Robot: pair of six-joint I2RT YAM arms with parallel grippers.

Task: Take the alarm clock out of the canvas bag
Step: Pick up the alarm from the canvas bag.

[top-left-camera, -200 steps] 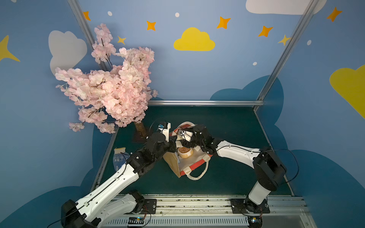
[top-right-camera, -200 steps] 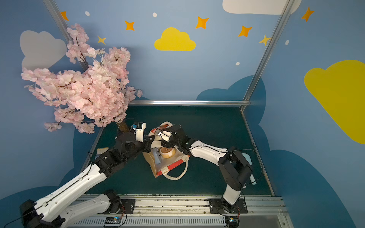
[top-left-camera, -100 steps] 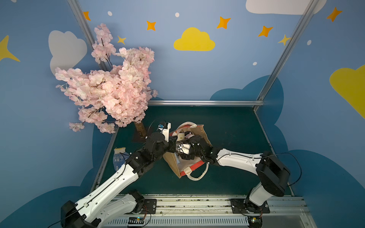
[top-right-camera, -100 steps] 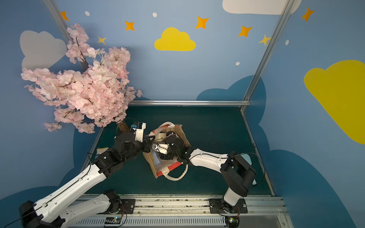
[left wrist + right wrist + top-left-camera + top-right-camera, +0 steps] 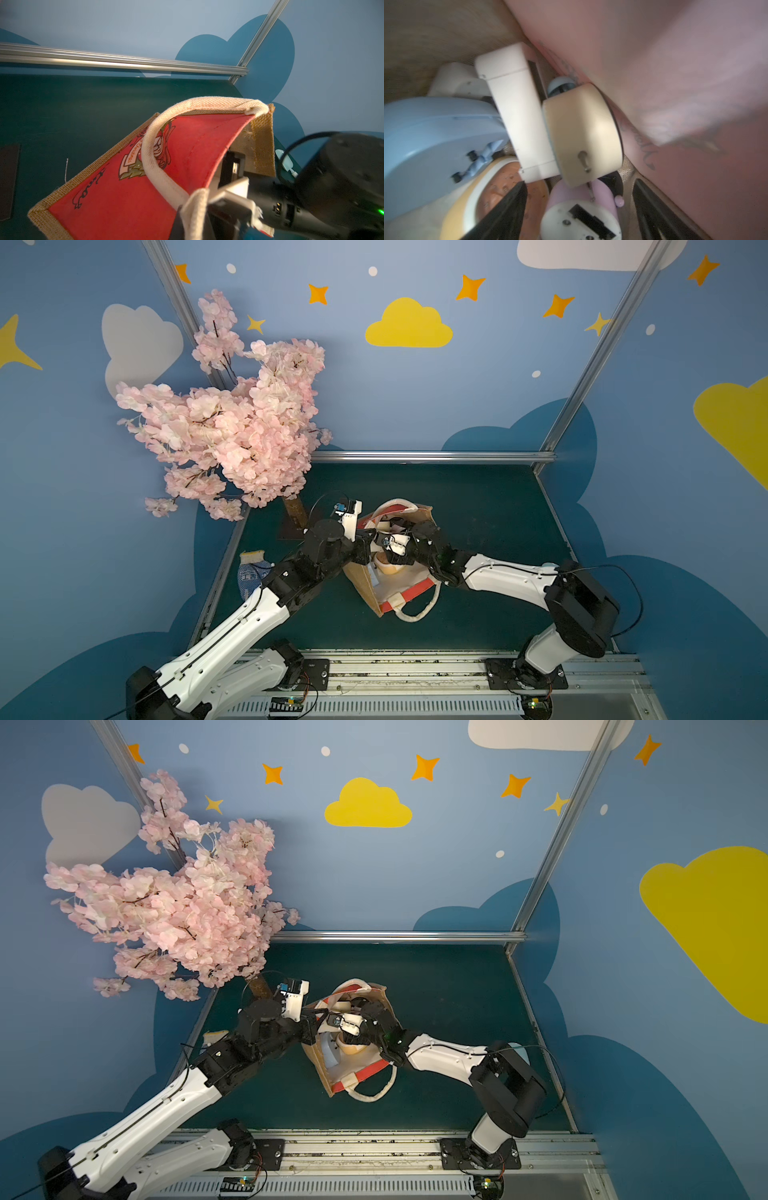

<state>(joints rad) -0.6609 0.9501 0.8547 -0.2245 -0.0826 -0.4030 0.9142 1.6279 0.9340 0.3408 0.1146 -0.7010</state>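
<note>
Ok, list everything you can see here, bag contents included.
canvas bag: 1, red faces, tan sides, cream handles; mid-table
cream round case: 1, cream; in the bag, maybe the clock
lilac round item: 1, lilac; in the bag
light blue item: 1, light blue; in the bag
tape-like roll: 1, tan; in the bag
blossom tree: 1, pink; table's far left corner
knit glove: 1, blue-white; table's left edge
table: 1, dark green
left fingers: shut on a bag handle
right fingers: black, inside the bag, clear of the cream case; open
</note>
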